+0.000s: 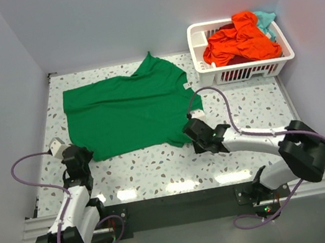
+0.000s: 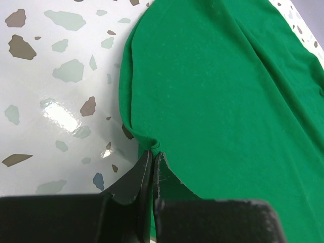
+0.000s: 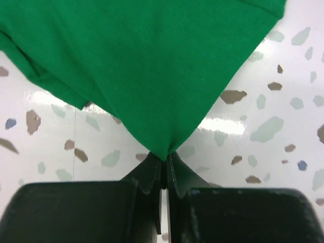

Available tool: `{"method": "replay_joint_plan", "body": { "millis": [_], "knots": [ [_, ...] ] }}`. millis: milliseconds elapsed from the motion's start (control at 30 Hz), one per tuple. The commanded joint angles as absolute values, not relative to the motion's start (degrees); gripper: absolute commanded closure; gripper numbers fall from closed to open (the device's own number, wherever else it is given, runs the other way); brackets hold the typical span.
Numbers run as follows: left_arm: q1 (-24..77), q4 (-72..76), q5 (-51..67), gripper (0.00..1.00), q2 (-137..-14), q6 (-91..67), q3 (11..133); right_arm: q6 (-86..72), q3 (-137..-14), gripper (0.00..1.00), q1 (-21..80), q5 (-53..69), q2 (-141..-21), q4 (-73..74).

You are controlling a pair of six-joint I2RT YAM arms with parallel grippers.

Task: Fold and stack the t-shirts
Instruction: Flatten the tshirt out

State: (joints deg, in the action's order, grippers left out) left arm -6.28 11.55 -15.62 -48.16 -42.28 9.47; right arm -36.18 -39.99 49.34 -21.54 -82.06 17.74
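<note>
Lying spread flat: bright green t-shirt [image 1: 129,111], both near corners pinched.

We reach both arms low and forward, our left end effector [image 2: 153,154] and right end effector [image 3: 164,158] each with fingers pressed together on an edge of the green t-shirt [image 1: 129,111] spreading ahead of the tips.

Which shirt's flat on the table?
The green t-shirt, spread flat, left gripper and right gripper shut on its near edge; orange-red shirt and teal shirt lie bunched in the basket.
</note>
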Motion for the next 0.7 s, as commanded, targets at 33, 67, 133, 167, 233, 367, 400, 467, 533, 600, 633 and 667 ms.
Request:
{"method": "replay_joint_plan", "body": {
  "millis": [33,67,133,167,233,367,400,467,533,600,633,667],
  "knots": [
    [-6.1,14.8,-15.3,1.0,-48.2,-41.7,9.1,-34.4,-45.4,1.0,49.3,-18.9,-74.7,28.5],
    [-6.1,14.9,-15.2,1.0,-48.3,-41.8,9.1,-34.2,-45.7,1.0,49.3,-18.4,-72.2,30.0],
    [-6.2,15.0,-15.1,1.0,-48.5,-41.8,9.1,-33.9,-46.4,0.95,49.0,-17.9,-70.0,33.8],
    [-6.1,15.1,-15.0,1.0,-48.5,-41.9,9.1,-33.9,-46.5,0.89,48.7,-18.2,-68.7,34.9],
    [-6.2,15.2,-14.9,1.0,-48.7,-41.9,9.1,-34.1,-46.1,0.62,47.6,-20.4,-66.3,37.1],
    [-6.1,15.4,-14.7,1.0,-48.5,-41.9,9.1,-35.0,-44.7,0.42,44.5,-24.2,-65.1,38.5],
    [-6.1,15.3,-14.7,1.0,-48.6,-41.9,9.0,-35.2,-44.3,0.39,44.1,-24.4,-65.0,37.9],
    [-6.2,15.6,-14.5,1.0,-48.5,-41.9,8.9,-35.3,-43.6,0.34,44.1,-23.2,-65.4,36.8],
    [-6.2,15.8,-14.4,1.0,-48.8,-41.9,8.9,-34.8,-43.3,0.34,44.3,-20.3,-67.3,34.8],
    [-6.2,16.0,-14.4,1.0,-49.1,-41.9,8.9,-34.7,-43.0,0.35,45.1,-17.9,-69.1,32.2],
    [-6.1,16.1,-14.4,1.0,-49.3,-41.9,8.8,-35.0,-42.3,0.36,45.6,-16.0,-70.7,31.0],
    [-6.2,16.2,-14.4,1.0,-49.4,-41.9,8.9,-35.6,-41.8,0.36,46.1,-14.5,-71.5,29.9]
  ]
}}
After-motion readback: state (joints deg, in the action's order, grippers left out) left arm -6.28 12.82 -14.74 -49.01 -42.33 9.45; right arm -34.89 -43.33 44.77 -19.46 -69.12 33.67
